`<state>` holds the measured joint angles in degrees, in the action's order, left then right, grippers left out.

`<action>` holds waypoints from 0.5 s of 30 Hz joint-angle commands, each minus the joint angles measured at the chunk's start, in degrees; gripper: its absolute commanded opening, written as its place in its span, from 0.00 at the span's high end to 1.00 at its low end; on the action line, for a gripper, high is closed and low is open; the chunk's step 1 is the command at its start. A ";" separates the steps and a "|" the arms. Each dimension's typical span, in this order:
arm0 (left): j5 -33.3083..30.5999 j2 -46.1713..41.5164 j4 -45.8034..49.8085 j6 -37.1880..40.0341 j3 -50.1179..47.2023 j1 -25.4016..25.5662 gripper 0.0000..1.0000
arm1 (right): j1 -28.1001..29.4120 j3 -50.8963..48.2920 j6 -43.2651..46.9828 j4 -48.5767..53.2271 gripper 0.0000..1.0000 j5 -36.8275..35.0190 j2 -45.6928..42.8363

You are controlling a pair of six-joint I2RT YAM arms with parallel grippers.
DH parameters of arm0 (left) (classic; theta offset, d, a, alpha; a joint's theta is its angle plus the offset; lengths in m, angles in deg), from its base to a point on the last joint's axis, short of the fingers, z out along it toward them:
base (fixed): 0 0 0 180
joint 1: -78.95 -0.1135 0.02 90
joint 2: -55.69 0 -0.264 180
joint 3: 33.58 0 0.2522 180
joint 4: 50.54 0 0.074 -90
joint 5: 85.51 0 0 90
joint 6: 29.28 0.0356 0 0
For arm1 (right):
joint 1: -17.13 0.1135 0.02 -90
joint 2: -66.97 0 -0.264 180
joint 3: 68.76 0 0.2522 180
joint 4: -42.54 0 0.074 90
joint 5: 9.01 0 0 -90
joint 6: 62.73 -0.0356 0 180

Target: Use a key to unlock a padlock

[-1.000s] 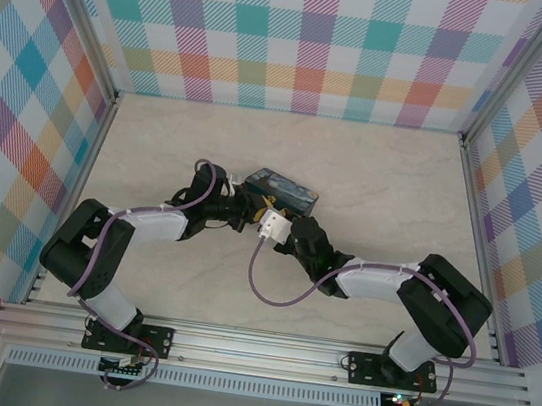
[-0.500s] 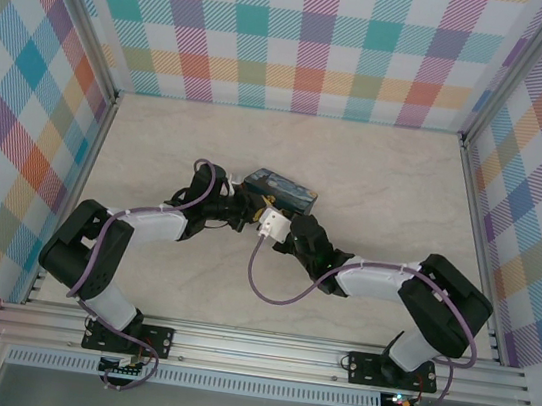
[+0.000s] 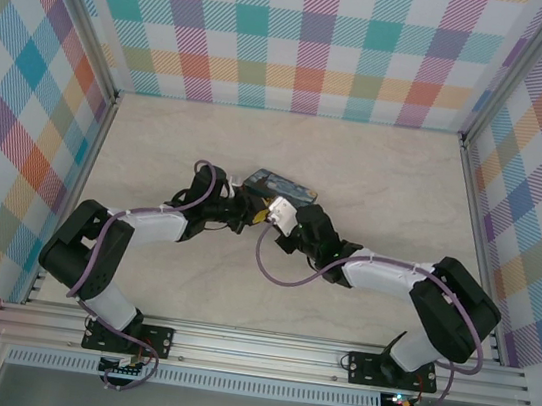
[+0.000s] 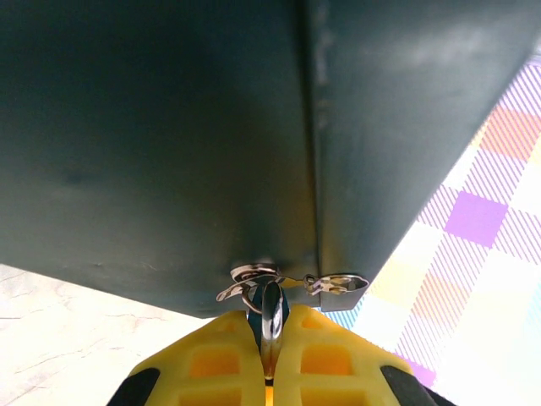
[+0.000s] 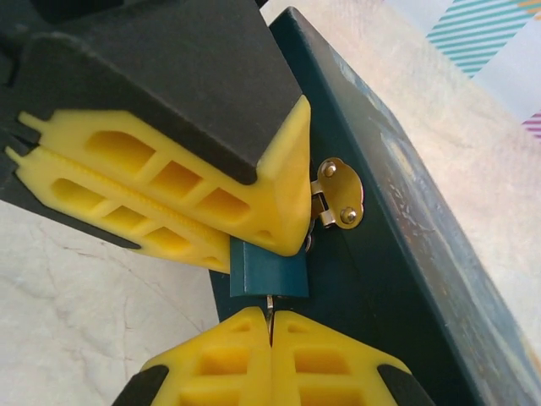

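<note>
Clamping blue padlock (image 5: 269, 279) by its silvery shackle (image 4: 271, 309) in pressed-together left gripper (image 4: 269, 328), at tin (image 5: 397, 254) hasp (image 5: 340, 203) mid-worktop (image 3: 405, 182) | pinching thin key (image 5: 270, 306) in right gripper (image 5: 270, 338), tip meeting padlock's underside | judging both light, rigid, slippery: gripping key flat across its bow, turning gently.

On the pale, marbled bench (image 3: 385, 179), near its middle: a rectangular dark blue tin box (image 3: 272, 180), lying flat and skewed to the bench edges, with faint pale swirls on the lid. On its dark front wall, a small metal hasp (image 5: 340, 203) with two rivets. Around the bench, pastel plaid walls (image 3: 314, 38). Along the near edge, aluminium rails (image 3: 261, 348).
</note>
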<state>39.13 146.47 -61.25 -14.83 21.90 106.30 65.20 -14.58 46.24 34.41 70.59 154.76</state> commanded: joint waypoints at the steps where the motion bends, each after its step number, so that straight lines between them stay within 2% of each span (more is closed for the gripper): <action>1: -0.27 -1.95 0.58 3.58 0.47 1.20 1.00 | -1.18 0.60 -7.05 2.89 1.00 7.33 -0.91; 5: -2.75 -2.72 4.12 7.95 0.76 1.55 1.00 | -5.61 -0.85 -12.80 3.90 1.00 17.90 -1.61; 7: -3.03 -2.25 3.73 8.77 0.58 1.65 1.00 | -6.57 -1.06 -15.00 5.18 0.98 21.00 -1.58; 10: -3.56 -1.17 3.03 9.10 0.32 2.07 1.00 | -7.26 -2.20 -15.51 5.98 0.84 22.95 -2.19; 11: -3.87 -0.82 2.88 9.10 0.25 2.17 1.00 | -7.42 -3.01 -15.71 5.93 0.77 22.96 -2.88; 15: -5.97 0.47 1.91 9.10 -0.92 2.40 1.00 | -7.56 -6.30 -14.77 6.64 0.53 20.17 -7.25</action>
<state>35.52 146.19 -57.49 -7.07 21.86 108.45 57.77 -18.60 32.14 39.35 89.87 151.31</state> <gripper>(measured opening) 0.057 0.430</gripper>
